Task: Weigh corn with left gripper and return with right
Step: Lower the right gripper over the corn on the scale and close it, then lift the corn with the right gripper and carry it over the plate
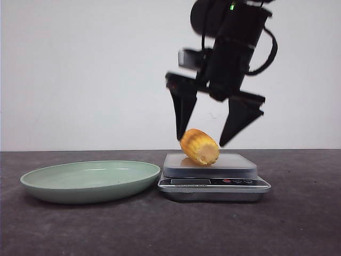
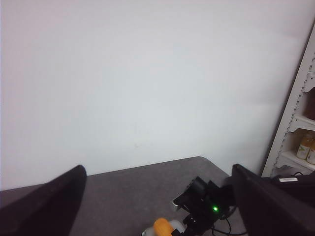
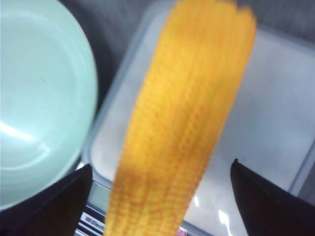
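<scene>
Nearest me on the dark tabletop [image 1: 298, 224]: a pale green plate [image 1: 90, 181], to the left, and a silver kitchen scale [image 1: 213, 176] just beside it on the right.

On the scale's platform: the corn [image 1: 200, 146] — lying tilted, pale cut end toward the camera, on the platform's left half.

Above the corn: my right pincer [image 1: 205, 141], fingers spread wide, pointing down. I see its left fingertip [image 1: 181, 136] at the cob's upper end; the other fingertip stands apart on the cob's right. In the right wrist view the corn [image 3: 182, 128] fills the gap between the two fingers, over the scale [image 3: 266, 123], with the plate [image 3: 39, 98] alongside.

Left pincer [image 2: 157, 206] — open, holding nothing, raised and looking level at the white wall, the right arm [image 2: 206, 201] and the corn [image 2: 162, 227] only at the bottom edge of its view.

Farthest: a plain white wall [image 1: 80, 69].
</scene>
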{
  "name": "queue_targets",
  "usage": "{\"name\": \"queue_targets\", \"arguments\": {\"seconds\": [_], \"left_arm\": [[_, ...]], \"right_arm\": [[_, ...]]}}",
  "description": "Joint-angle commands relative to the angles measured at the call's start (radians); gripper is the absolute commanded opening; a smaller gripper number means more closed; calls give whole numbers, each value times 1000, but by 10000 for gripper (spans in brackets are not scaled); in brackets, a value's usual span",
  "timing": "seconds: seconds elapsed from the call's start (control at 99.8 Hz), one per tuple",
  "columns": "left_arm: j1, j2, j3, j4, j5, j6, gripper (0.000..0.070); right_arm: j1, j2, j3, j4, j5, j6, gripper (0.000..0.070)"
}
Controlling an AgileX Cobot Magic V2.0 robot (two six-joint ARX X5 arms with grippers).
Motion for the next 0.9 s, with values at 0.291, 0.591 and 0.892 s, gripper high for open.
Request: {"name": "queue_targets", "arguments": {"seconds": [0.291, 0.591, 0.892], "left_arm": [[-8, -19, -5, -45, -2, 26, 551], [-8, -24, -4, -45, -21, 55, 551], [-8, -24, -18, -45, -50, 101, 551]], "right_arm": [[10, 38, 21, -42, -37, 76, 0], [34, -108, 63, 53, -23, 112, 0], [167, -174, 291, 181, -62, 162, 0]]}}
